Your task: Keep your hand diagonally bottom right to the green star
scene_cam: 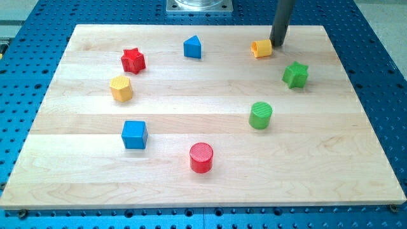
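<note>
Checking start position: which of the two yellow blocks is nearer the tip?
The yellow block at the view's top, right beside my tip; the other yellow block sits far left.

Bright even light, soft shadows, sharp

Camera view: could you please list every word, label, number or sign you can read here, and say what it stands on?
None: no readable text on the wooden board, on any coloured block, including the green star, on the rod above my tip, or on the blue perforated table.
</note>
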`<state>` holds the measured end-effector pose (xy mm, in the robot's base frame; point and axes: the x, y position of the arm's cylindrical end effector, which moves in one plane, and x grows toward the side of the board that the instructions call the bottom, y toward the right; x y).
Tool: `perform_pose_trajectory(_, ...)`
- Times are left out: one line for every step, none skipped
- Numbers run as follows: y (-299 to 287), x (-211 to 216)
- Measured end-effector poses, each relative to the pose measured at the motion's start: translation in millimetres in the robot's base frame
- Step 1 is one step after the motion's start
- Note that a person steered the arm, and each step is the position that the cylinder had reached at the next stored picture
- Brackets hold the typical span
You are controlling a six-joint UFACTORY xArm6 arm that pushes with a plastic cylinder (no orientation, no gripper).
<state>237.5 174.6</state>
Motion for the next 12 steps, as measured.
perform_pose_trajectory(-17, 7)
perform_pose_trajectory(-23, 22)
perform_pose_trajectory(-31, 28)
perform_pose_trajectory(59, 15)
perform_pose_trajectory(99, 25)
perform_pose_trajectory(99, 22)
perform_pose_trajectory(99, 23)
perform_pose_trajectory(125, 61)
perform_pose_trajectory(154, 129)
perform_pose_trajectory(171, 156)
perform_pose_trajectory(169, 156)
perform_pose_trajectory(169, 156)
